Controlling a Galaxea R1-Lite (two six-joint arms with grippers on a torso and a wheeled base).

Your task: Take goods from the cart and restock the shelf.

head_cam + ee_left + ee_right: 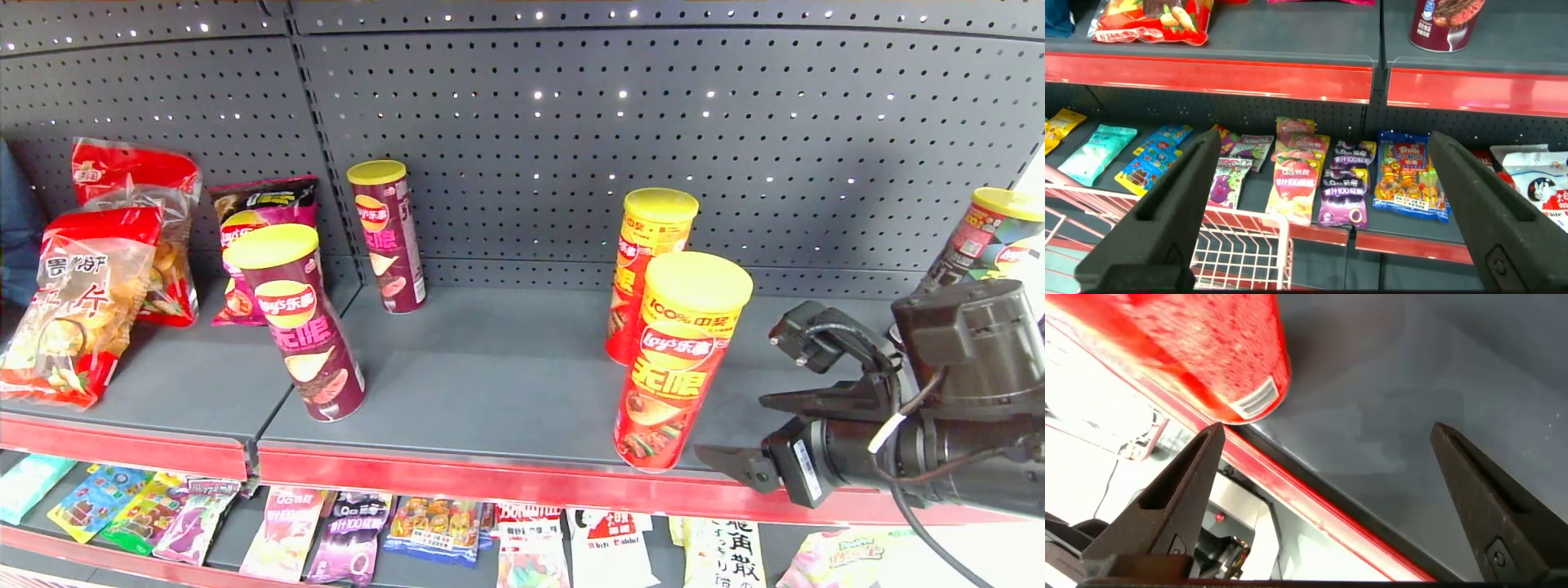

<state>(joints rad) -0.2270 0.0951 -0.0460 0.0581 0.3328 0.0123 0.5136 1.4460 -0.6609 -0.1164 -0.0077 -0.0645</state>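
Right hand (729,425): at the lower right of the frame, fingers wide apart and holding nothing, tips just beside the front red can's base.
Front red can (682,359): stood upright at the front edge of the shelf (490,392), right of centre.
Rear red can (649,261): stood upright, close behind the front one.
Purple cans (298,327): two at centre left, one near the front edge, one by the back panel.
Left hand (1323,137): fingers apart and empty, over the pink wire cart (1249,245), facing a lower shelf of snack packets (1298,175).
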